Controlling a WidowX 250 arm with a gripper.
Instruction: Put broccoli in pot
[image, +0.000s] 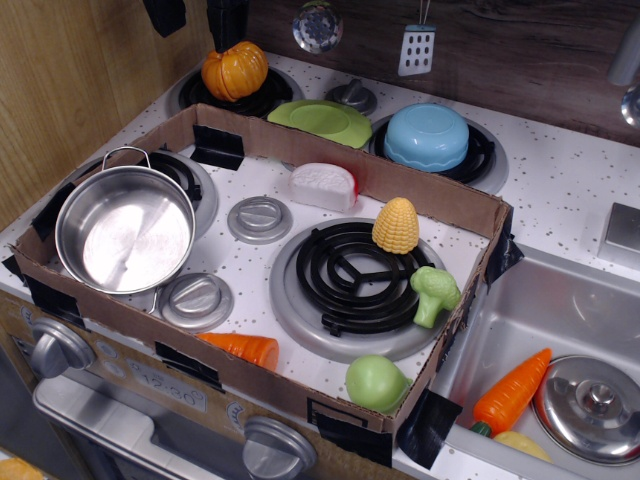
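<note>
The broccoli lies on the right edge of the big black burner, at about 3 o'clock from the burner's middle, with its bumpy green head up and its pale stem pointing down. The pot sits far off at 9 o'clock from the burner, on the left side of the worktop, and it is shiny and has nothing inside. Its thin wire handle sticks up at the pot's 12 o'clock side. A low cardboard wall goes all around the pot, the burner and the toy foods. A yellow corn stands just at 11 o'clock from the broccoli, near it but not touching. A round light-green fruit rests in the box corner at 7 o'clock from the broccoli. An orange carrot lies by the front wall, at 4 o'clock from the pot. Behind the box are an orange pumpkin, a green plate and a blue bowl turned upside down. In the sink on the right lie another carrot and a steel lid. Some dark shapes hang at the very top, and they are the fingers of my gripper, held apart.
</note>
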